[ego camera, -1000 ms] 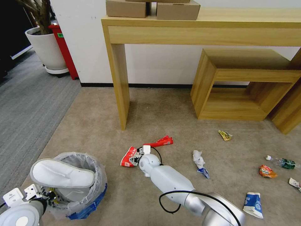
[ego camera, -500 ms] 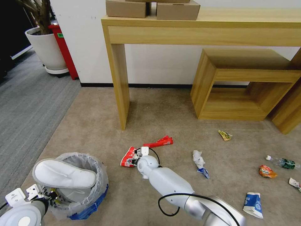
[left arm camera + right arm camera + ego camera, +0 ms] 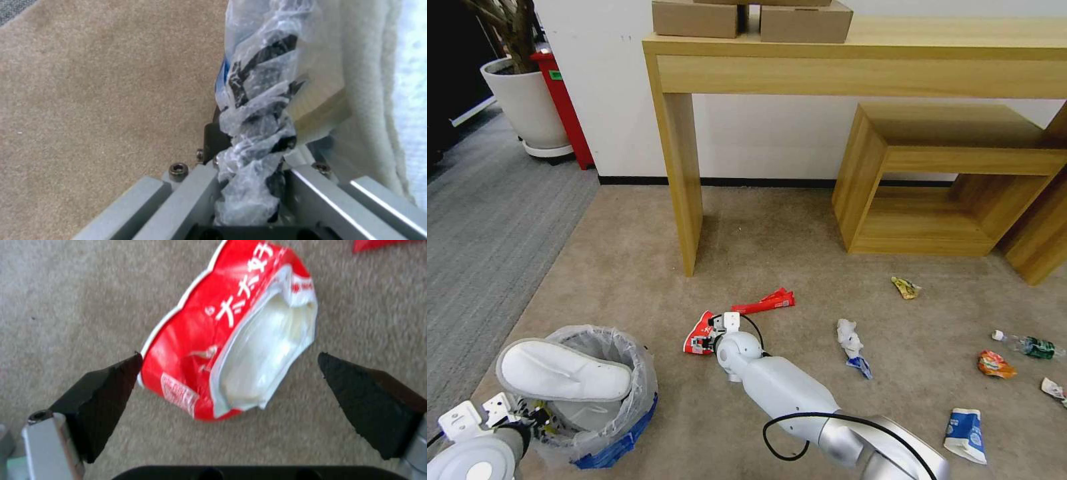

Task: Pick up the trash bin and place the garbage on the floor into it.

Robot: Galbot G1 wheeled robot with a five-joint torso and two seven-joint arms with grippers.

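Observation:
The blue trash bin [image 3: 617, 437], lined with a clear bag, sits at lower left with a white slipper [image 3: 560, 370] lying across its mouth. My left gripper [image 3: 532, 418] is shut on the bin's bag-covered rim [image 3: 256, 133]. On the beige floor [image 3: 627, 267], my right gripper [image 3: 706, 337] hangs open just above a red-white wrapper [image 3: 200, 340], one finger on each side and not touching it. More garbage lies around: a red wrapper [image 3: 768, 301], a tissue [image 3: 848, 335], a yellow wrapper [image 3: 906, 287], a bottle [image 3: 1030, 346], an orange wrapper [image 3: 995, 364] and a blue-white pack [image 3: 964, 433].
A wooden desk leg [image 3: 684, 187] stands just beyond the red wrappers. A low wooden shelf [image 3: 947, 180] is at the right, against the wall. A white plant pot [image 3: 527, 100] and a red box [image 3: 564, 107] stand far left beside the grey carpet [image 3: 480, 220].
My right gripper has shifted slightly left, more squarely over the red-white wrapper. The bin in my left gripper has barely moved.

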